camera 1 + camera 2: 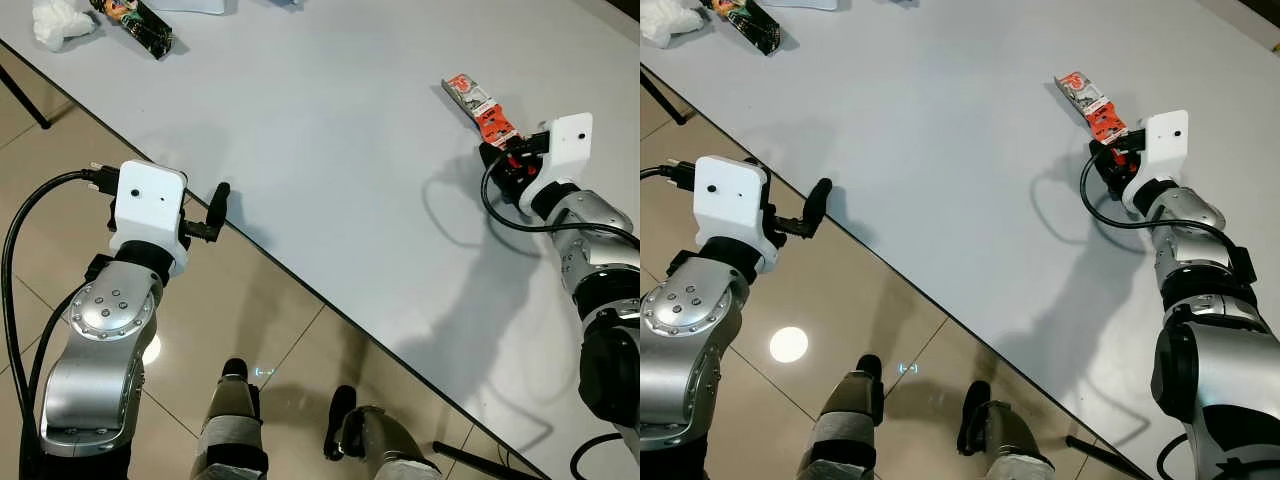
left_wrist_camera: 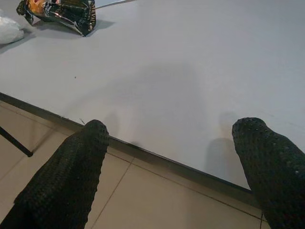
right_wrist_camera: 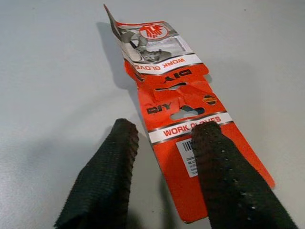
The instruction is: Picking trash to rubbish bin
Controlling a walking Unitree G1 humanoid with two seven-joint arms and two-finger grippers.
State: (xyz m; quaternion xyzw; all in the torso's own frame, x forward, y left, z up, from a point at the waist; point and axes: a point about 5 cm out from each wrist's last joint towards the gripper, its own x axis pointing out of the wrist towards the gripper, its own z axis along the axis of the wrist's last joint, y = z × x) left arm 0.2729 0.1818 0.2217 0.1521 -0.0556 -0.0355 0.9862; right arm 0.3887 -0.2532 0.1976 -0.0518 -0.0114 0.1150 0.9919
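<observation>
On the grey table (image 1: 330, 150), far left corner, lie a crumpled white wad (image 1: 60, 20) and a glossy dark snack wrapper (image 1: 140, 25). The left gripper (image 2: 176, 167) hovers low over the table's near edge, knobbly fingers wide apart. Well right, the flat orange work-glove card (image 3: 183, 119) (creased, torn) lies on the table; the right gripper (image 3: 164, 176) has narrowly parted fingers, one over the card's near end.
</observation>
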